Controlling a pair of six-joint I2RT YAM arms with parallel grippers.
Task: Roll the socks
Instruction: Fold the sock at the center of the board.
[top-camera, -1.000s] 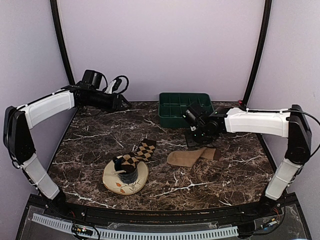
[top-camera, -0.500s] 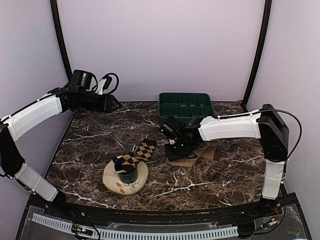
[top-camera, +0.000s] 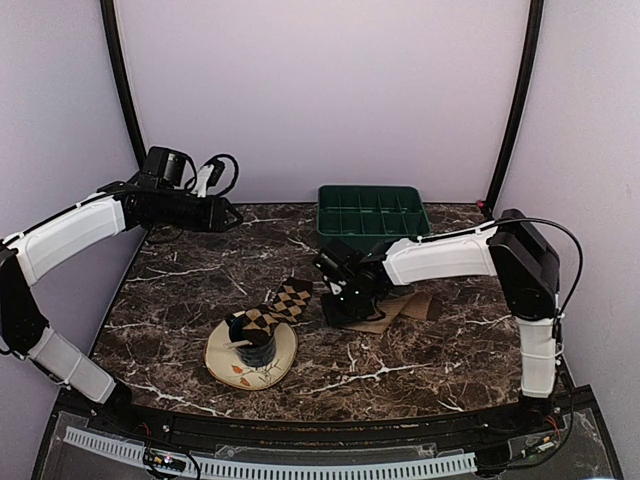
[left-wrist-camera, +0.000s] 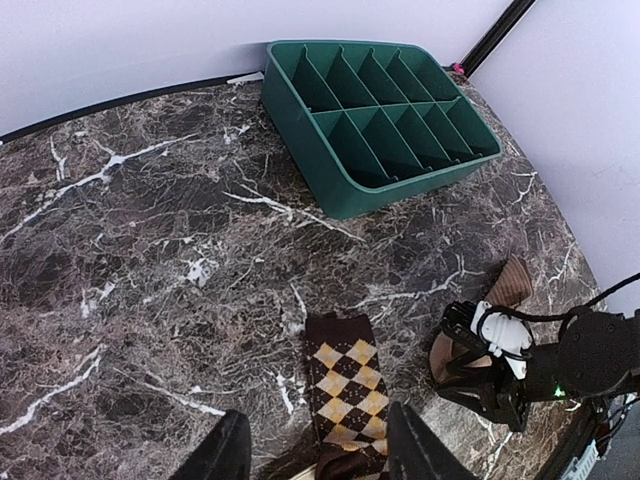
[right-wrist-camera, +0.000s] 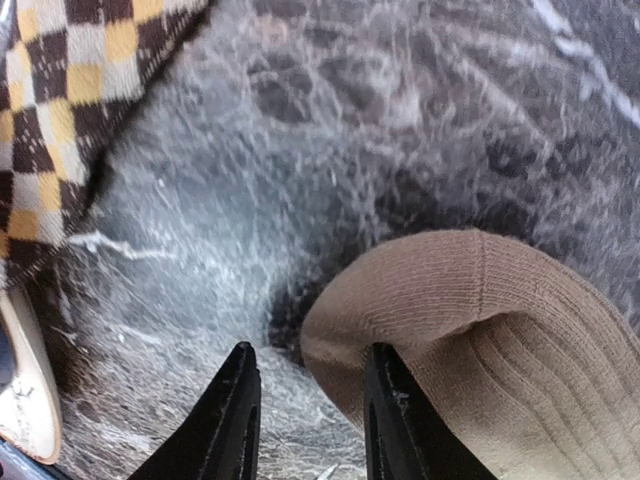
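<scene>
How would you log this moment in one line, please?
right end effector: open, at end of tan sock | left end effector: open, raised | checked sock: draped over blue cup

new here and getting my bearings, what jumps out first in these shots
The right claw sits low and open at the edge of the tan sock. Beside it a diamond-check sock drapes from a dark cup on a cream dish; a green tray stands at the back.

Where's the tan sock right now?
In the top view the tan sock lies right of centre on the table, in front of the green tray and right of the checked sock, its left end under the right gripper.
</scene>
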